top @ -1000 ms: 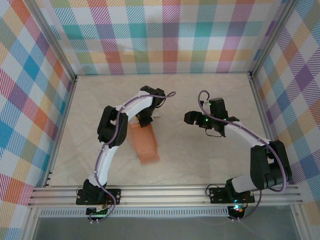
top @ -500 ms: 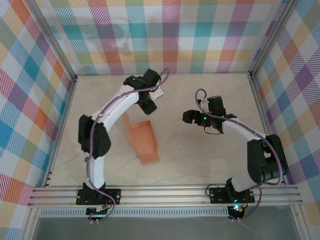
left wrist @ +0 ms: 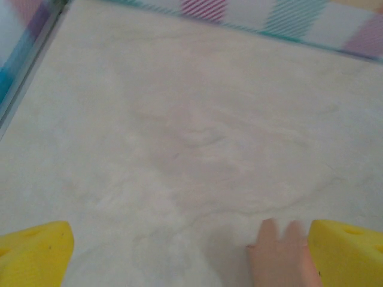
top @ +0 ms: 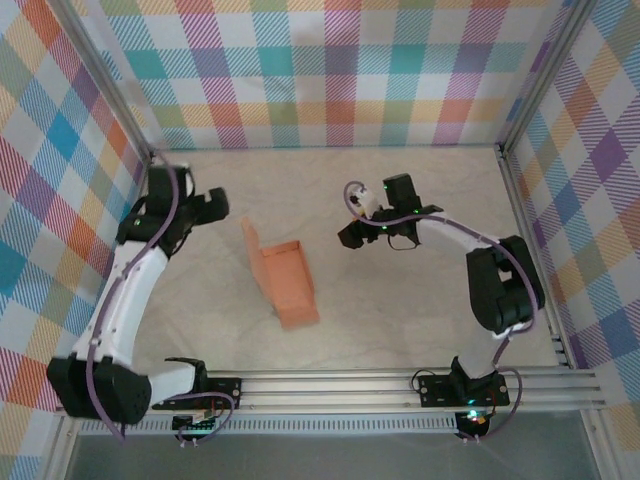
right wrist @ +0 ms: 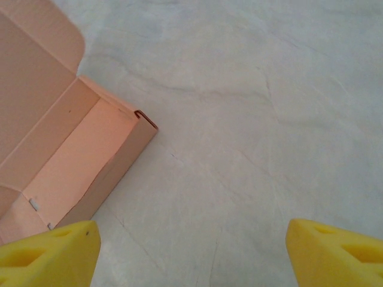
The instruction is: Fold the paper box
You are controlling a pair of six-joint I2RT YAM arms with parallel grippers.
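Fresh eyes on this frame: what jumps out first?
The salmon-orange thin-card paper box sits mid-table, tray formed, its lid flap standing open. Neither arm holds it: the left gripper hangs open near the left rear corner, and the right gripper hovers open just right of the box. Loud pastel plaid walls ring the pale table.

**Bkgd only: table, walls, frame**

Table top (top: 400, 300) is pale beige w/ faint marble veining, matte. Plaid walls (top: 330, 80) on back, left & right sides, pastel multi-colour checks. Alu rails (top: 330, 385) run along near edge. Alu posts (top: 541, 88) slant at back corners.
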